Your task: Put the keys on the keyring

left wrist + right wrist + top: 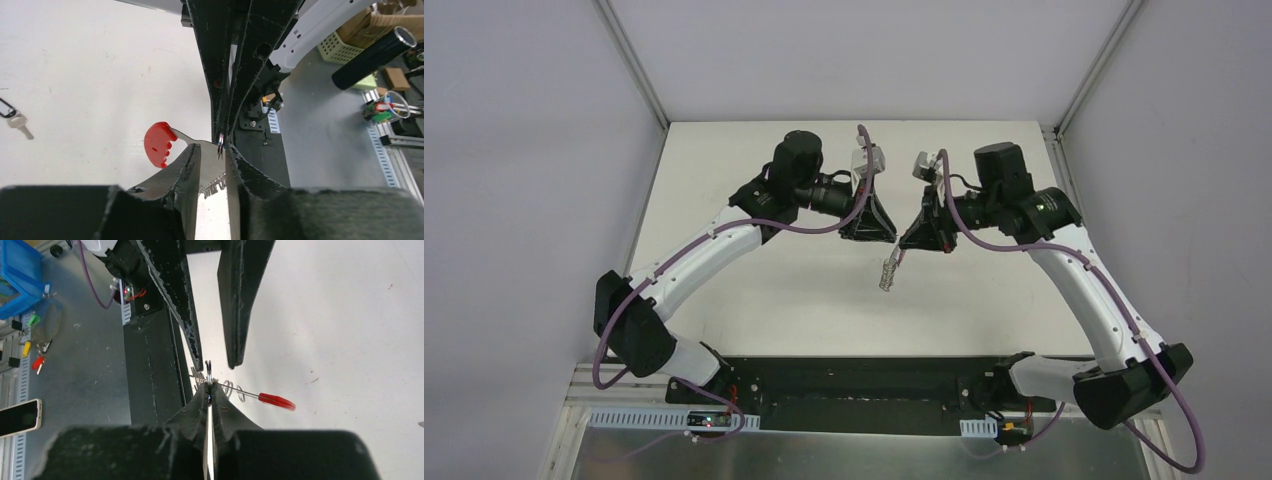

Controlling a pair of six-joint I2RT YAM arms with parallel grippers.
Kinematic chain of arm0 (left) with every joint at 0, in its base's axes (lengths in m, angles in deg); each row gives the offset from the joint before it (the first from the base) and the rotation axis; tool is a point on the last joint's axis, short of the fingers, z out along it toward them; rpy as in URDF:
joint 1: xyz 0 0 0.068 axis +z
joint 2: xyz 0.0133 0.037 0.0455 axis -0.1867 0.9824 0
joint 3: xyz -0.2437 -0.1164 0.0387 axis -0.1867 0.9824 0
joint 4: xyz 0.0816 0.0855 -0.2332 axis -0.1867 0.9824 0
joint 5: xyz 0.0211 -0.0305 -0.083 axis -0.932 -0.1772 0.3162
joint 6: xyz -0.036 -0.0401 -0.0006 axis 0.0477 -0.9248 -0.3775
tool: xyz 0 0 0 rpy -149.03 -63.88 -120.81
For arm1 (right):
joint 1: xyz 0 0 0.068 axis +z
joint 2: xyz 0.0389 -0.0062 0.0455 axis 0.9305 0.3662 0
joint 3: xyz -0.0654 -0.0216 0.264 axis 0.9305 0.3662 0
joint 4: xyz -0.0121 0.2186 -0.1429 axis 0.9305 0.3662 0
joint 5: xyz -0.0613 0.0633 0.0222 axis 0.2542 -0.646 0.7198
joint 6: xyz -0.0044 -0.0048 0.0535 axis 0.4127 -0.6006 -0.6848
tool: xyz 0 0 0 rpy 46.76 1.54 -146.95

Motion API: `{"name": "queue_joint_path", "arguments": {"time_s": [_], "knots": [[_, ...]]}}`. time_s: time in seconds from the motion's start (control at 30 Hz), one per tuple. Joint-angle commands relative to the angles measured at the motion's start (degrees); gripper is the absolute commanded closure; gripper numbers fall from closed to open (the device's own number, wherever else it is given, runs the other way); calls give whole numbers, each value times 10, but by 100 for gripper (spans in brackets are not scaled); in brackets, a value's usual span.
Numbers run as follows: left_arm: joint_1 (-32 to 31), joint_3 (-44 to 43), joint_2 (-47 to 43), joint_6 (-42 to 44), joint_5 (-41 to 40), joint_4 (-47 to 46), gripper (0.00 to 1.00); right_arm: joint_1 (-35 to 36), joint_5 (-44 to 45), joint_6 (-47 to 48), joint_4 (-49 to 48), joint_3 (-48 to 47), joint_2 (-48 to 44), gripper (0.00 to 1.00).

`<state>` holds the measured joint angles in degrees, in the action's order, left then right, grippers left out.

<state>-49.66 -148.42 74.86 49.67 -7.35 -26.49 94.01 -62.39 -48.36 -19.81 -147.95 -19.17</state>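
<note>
The keyring [887, 272] hangs in the air between both grippers at the table's middle. Its red band [157, 144] sticks out left of my left gripper [212, 147], whose fingers stand apart around the flat metal strip. My right gripper [209, 386] is shut. A small metal ring [208, 371] pokes from its tips. The red band [276, 401] and loose rings [231, 387] lie just beyond. The silver key [19, 124] with its dark loop rests on the table far to the left.
White table [754, 300] with walls on three sides. The black base rail [864, 375] runs along the near edge. Off the table are a black cylinder [372, 52], a blue bin [17, 275] and a phone [17, 417].
</note>
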Motion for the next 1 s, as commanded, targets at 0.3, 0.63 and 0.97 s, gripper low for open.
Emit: {"name": "queue_joint_path", "arguments": {"time_s": [0.3, 0.63, 0.97], "knots": [[-19, -67, -1, 161, -34, 158, 66, 37, 32, 45, 45, -43, 34, 100], [-34, -74, 17, 161, -30, 157, 71, 38, 28, 40, 33, -33, 28, 100], [-36, -78, 19, 157, -28, 154, 81, 37, 29, 39, 29, -20, 23, 100]]}}
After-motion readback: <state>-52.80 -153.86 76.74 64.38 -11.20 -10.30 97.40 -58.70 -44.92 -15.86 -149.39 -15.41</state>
